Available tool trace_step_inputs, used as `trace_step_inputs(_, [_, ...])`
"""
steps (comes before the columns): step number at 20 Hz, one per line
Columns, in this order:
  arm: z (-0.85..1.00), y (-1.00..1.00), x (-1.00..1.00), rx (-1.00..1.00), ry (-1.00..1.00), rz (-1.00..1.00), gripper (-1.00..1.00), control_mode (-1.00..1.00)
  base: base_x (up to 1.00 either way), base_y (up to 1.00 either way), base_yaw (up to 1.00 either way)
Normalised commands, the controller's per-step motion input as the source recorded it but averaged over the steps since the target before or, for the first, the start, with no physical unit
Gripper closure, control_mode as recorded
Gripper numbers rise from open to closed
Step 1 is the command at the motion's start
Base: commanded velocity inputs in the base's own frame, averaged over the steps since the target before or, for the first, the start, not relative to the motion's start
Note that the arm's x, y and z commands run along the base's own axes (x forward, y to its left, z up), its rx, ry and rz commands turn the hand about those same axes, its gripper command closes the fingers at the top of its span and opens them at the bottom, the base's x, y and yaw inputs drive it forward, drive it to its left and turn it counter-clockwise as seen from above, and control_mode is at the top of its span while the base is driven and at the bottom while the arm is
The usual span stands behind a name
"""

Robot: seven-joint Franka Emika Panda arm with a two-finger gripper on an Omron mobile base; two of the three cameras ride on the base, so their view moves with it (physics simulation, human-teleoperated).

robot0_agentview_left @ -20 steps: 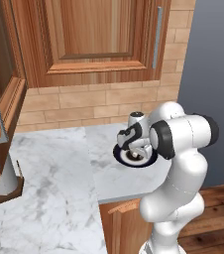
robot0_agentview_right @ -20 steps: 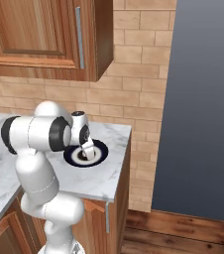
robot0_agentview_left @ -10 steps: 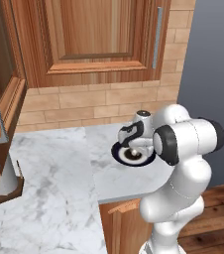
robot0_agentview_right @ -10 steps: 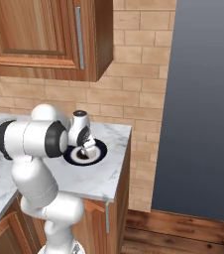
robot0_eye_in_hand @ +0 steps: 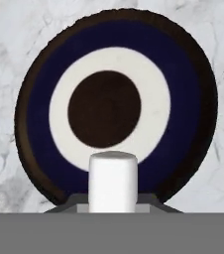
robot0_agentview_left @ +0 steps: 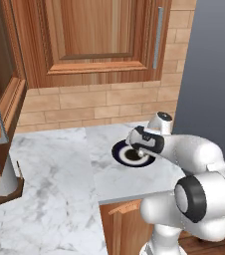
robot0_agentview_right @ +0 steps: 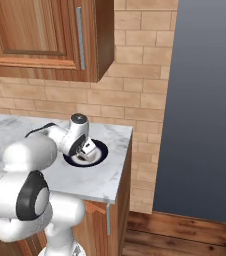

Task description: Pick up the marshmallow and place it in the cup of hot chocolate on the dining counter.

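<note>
Jaws were clamped on the tiny white-cream soft marshmallow (robot0_eye_in_hand: 112,181), which stood between the finger tips at the bottom of the hand view, above the near side of the wide dark blue round cup of hot chocolate with its white ring and dark centre. That view looked straight down on the cup and on white-grey veined marble around it. The two-finger gripper (robot0_agentview_left: 140,153) hung just over the cup (robot0_agentview_left: 119,151) in the left base view; marshmallow too small to tell there. Right base view had the gripper (robot0_agentview_right: 87,150) over the cup (robot0_agentview_right: 103,150) on the small marble counter top (robot0_agentview_right: 110,180) backed by tan brick wall (robot0_agentview_right: 140,100), near its right end. Both base views showed more marble stretching left; both showed the wooden wall cabinet (robot0_agentview_left: 89,40) overhead
</note>
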Motion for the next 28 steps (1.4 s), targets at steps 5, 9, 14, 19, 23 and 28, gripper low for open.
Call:
trace_step_inputs(5, [0.75, 0.0, -0.95, -0.02, 0.0, 0.13, 1.0, -1.0, 0.0, 0.0, 0.0])
trace_step_inputs(9, [0.66, 0.0, -0.8, -0.13, -0.01, 0.06, 1.0, -1.0, 0.0, 0.0, 0.0])
trace_step_inputs(14, [0.85, -0.02, -0.64, -0.18, -0.06, 0.04, 1.0, -1.0, 0.0, 0.0, 0.0])
trace_step_inputs(19, [1.0, -0.11, -0.6, -0.04, -0.03, 0.07, 1.0, -1.0, 0.0, 0.0, 0.0])
trace_step_inputs(23, [1.0, -0.02, -0.56, 0.0, -0.04, 0.1, 1.0, -1.0, 0.0, 0.0, 0.0])
trace_step_inputs(28, [0.93, -0.03, -0.58, -0.01, -0.07, 0.09, 1.0, -1.0, 0.0, 0.0, 0.0])
